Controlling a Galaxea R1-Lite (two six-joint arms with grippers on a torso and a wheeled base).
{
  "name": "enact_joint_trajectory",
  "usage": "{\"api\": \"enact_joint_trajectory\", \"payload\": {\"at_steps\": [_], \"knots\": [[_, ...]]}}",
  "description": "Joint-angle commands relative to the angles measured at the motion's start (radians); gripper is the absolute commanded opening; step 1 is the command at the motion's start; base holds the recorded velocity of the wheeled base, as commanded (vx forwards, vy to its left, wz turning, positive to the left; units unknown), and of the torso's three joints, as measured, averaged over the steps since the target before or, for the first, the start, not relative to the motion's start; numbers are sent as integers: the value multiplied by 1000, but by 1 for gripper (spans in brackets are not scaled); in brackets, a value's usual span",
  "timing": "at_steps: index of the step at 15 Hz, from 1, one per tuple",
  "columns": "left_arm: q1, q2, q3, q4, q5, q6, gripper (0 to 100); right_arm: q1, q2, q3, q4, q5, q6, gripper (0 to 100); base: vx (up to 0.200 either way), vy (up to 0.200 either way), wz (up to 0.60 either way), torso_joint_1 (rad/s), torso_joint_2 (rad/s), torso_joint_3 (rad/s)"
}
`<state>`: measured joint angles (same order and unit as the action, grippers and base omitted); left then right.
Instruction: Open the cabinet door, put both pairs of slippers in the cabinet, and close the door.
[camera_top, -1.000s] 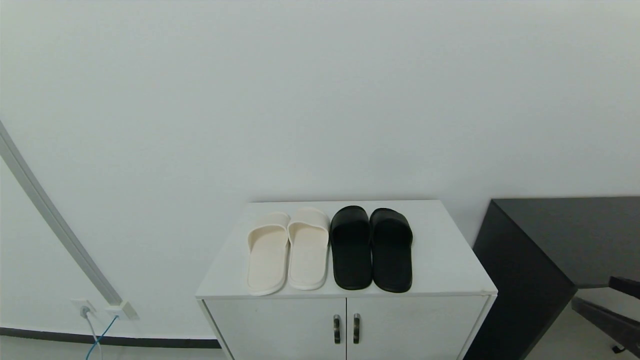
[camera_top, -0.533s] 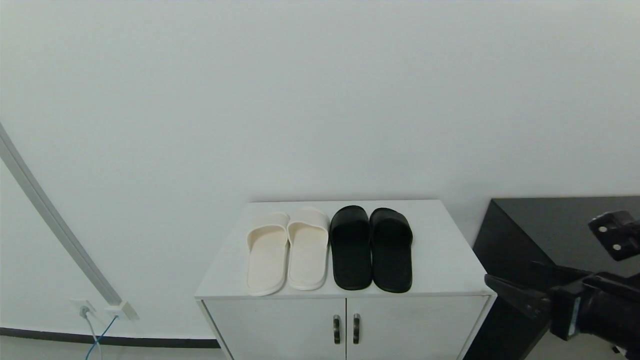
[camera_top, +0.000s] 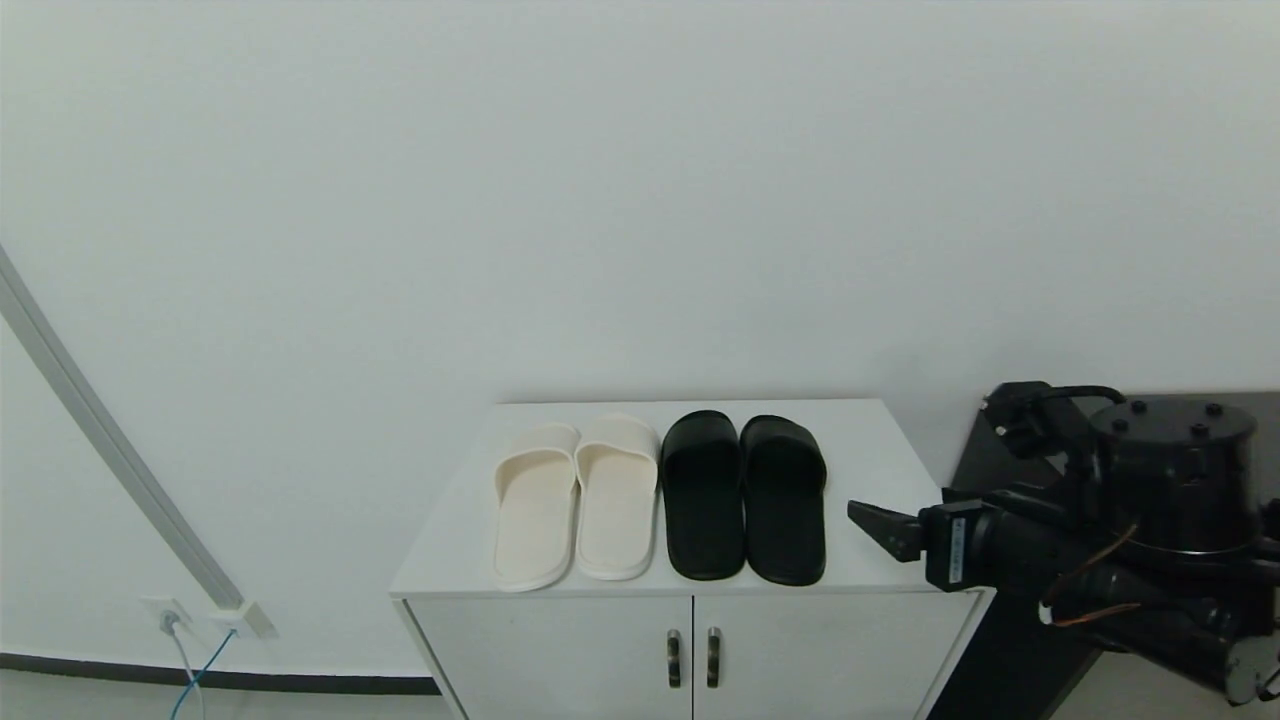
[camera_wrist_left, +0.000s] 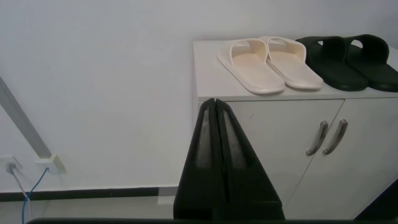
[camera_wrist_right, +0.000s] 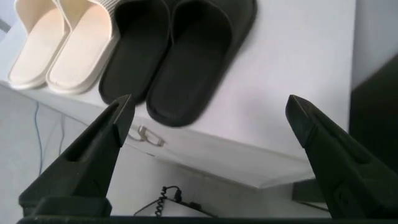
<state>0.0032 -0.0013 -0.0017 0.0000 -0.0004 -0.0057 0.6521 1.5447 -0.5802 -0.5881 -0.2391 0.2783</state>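
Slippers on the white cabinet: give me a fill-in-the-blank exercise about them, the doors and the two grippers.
1. The cream foam slippers lie to the robot's ___ of the black rubber slippers.
2. Both pairs rest on ___ of the white two-door cabinet.
3. The cabinet doors are ___.
4. The right gripper is open; the left gripper is ___.
Missing words: left; top; closed; shut.

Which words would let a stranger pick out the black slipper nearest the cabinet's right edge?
Find the white cabinet against the wall; four slippers lie in a row on its top. It is the black slipper at the row's right end, its only neighbour the other black one.
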Motion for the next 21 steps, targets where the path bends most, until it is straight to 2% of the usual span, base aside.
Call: {"api": "enact_joint_trajectory", "payload": {"at_steps": [1, 7, 10, 13, 18, 21], "knots": [[1, 1, 0, 0, 0, 0, 0, 61, 129, -82, 1, -55, 4, 100, 0, 0, 0, 0, 0, 0], [0, 1, 0, 0, 0, -2, 0, 159, 374, -339, 5, -278, 12, 100, 0, 0, 0, 0, 0, 0], [1, 1, 0, 0, 0, 0, 0, 176, 442, -429, 45, -315, 53, 100, 0, 0, 0, 0, 0, 0], [1, 1, 0, 0, -1, 0, 0, 172, 520, -544, 174, -338, 168, 100, 0, 0, 0, 0, 0, 0], [0, 1, 0, 0, -1, 0, 0, 136, 657, -668, 168, -413, 170, 100, 0, 0, 0, 0, 0, 0], [0, 1, 0, 0, -1, 0, 0, 130, 689, -687, 148, -430, 139, 100, 0, 0, 0, 0, 0, 0]]}}
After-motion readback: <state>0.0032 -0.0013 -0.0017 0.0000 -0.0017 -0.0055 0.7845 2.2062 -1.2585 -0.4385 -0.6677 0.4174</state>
